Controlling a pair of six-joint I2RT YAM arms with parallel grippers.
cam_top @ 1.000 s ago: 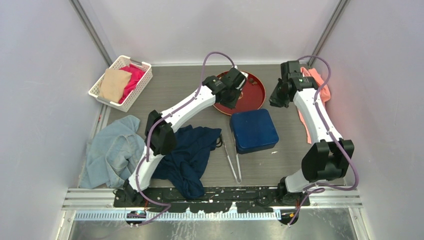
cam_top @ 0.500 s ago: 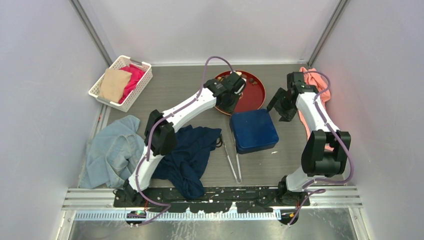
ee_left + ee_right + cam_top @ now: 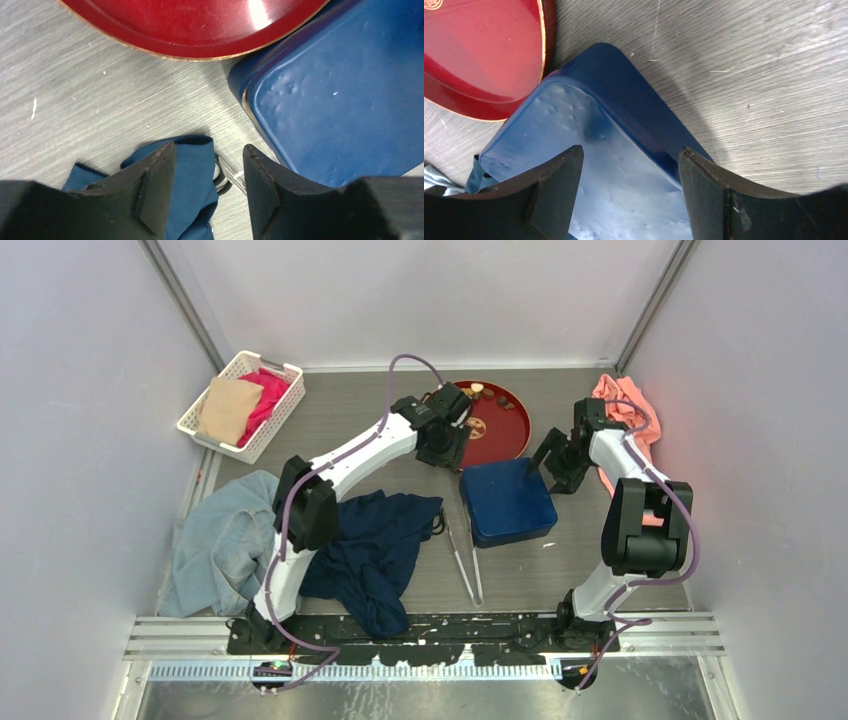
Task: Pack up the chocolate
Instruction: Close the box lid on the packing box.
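Grey wood-grain table [image 3: 380, 410] enclosed by pale walls [image 3: 90, 440] on left, right and far sides; arm bases at near edge.

(a) Top view. Red round tray [image 3: 512, 435] w/ gold emblem sits at far centre. The chocolate [image 3: 477, 389], a few small brown and cream pcs, lies on the tray's far part, close to its rim. Navy square box [image 3: 508, 502], lid on, lies just near of the tray, approx. touching its rim. Metal tongs [image 3: 465, 560] lie on the table at the box's left side, pointing near. Navy cloth [image 3: 375, 550] is crumpled left of the tongs; light-blue cloth [image 3: 225, 540] further left. White basket [image 3: 240, 405] at far left holds tan and pink fabric. Salmon cloth [image 3: 625, 400] lies far right, partly under the right arm.

(b) Left gripper [image 3: 440, 445] hangs over the tray's near-left rim, beside the box's far-left corner. Left wrist view: fingers moderately apart, nothing between them; below the gap are navy cloth and the tong end, w/ tray rim beyond and box to the right.

(c) Right gripper [image 3: 560, 455] hangs at the box's far-right corner. Right wrist view: fingers wide apart, gripping nothing; the box's corner shows in the gap below. Whether the fingers touch the lid cannot be told.
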